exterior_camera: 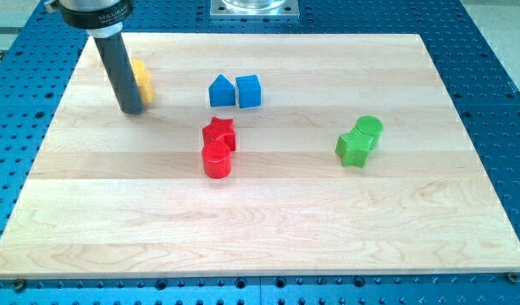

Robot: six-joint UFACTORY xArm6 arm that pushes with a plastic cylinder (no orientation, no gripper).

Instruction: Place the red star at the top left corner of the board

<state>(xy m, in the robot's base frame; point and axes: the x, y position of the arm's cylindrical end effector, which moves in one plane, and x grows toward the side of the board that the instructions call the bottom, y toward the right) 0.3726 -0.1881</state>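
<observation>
The red star lies near the board's middle, touching a red cylinder just below it. My tip is at the view's upper left, about a hundred pixels left of the red star and slightly above it. The rod stands right against a yellow block, partly hiding it, so its shape cannot be made out. The board's top left corner lies above the tip, behind the rod.
A blue house-shaped block and a blue cube sit side by side above the red star. A green star and a green cylinder touch at the right. The wooden board rests on a blue perforated table.
</observation>
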